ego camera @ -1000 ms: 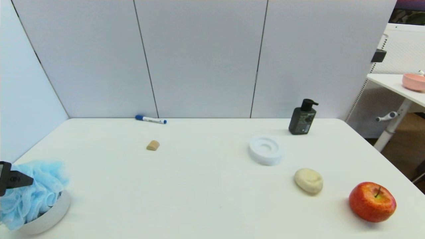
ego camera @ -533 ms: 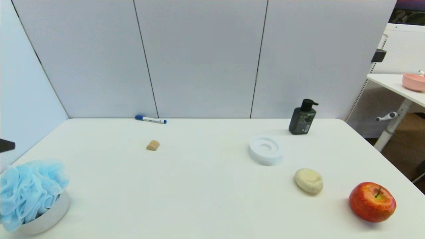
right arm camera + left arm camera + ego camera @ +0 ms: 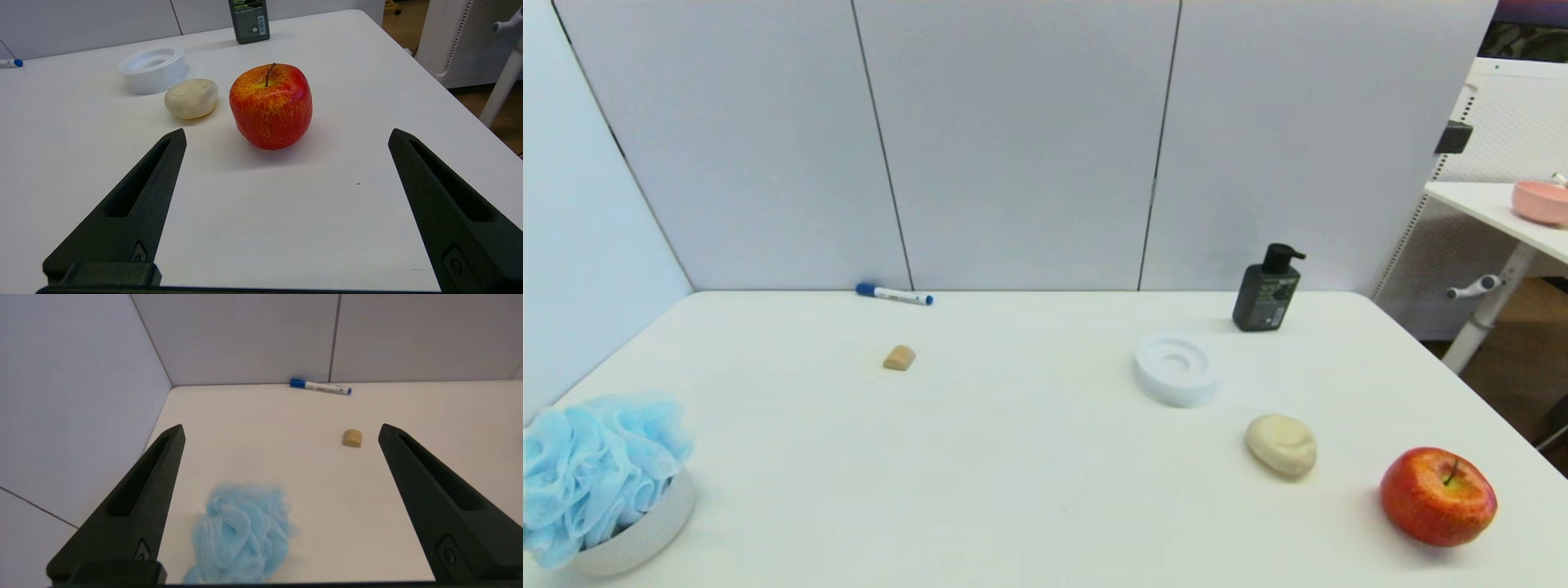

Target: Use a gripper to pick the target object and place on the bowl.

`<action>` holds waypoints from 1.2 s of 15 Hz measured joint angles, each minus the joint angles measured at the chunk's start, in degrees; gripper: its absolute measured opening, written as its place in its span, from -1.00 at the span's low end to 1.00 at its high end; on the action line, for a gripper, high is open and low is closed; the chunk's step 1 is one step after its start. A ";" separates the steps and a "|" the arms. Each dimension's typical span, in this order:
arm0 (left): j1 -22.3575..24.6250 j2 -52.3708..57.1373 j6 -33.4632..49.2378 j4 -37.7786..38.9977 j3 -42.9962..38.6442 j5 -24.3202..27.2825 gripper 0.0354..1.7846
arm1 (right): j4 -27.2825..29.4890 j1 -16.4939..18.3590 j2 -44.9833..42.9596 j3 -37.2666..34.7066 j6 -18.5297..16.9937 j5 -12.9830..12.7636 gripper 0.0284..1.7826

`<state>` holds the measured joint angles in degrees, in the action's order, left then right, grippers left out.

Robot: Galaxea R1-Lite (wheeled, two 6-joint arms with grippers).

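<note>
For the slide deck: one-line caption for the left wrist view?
Open left gripper above the blue bath pouf, with marker and cork beyond.

- Left hand (image 3: 282, 430) wide open, nothing held; both dark fingers (image 3: 135, 506) spread to either side of the view.
- Blue pouf (image 3: 241, 535) below and between the fingers, not touching either one.
- Bowl under the pouf not visible here.
- White bench (image 3: 327, 490) carries the rest.
- Tan block (image 3: 352, 438) farther out, well apart from the pouf.
- Marker (image 3: 320, 386), blue cap, lies along the back panel (image 3: 245, 335).
</note>
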<state>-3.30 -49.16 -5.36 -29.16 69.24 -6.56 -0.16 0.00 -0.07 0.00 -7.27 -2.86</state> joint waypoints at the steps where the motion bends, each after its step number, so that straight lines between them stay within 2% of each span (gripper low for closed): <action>1: -0.52 3.30 -0.11 0.99 -4.17 1.57 0.88 | 0.02 0.00 0.00 0.00 0.00 0.00 0.92; 5: -1.29 20.44 1.45 9.26 -27.49 8.29 0.89 | 0.00 0.00 0.00 0.00 0.00 -0.02 0.92; 9: -1.12 29.60 1.35 23.32 -49.68 9.64 0.90 | 0.00 0.00 0.00 0.00 0.02 -0.02 0.92; 11: 1.27 32.16 1.05 31.70 -59.21 10.02 0.90 | 0.00 0.00 0.00 0.00 0.02 0.02 0.92; 14: 3.23 36.83 1.04 36.02 -66.29 10.17 0.90 | 0.00 0.00 0.00 0.00 0.00 -0.02 0.92; 18: 3.30 44.62 0.49 30.59 -68.94 8.31 0.90 | 0.00 0.00 0.00 0.00 -0.01 -0.02 0.92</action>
<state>0.00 -4.55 -4.88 1.43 0.30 1.76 -0.16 0.00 -0.07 0.00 -7.28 -2.89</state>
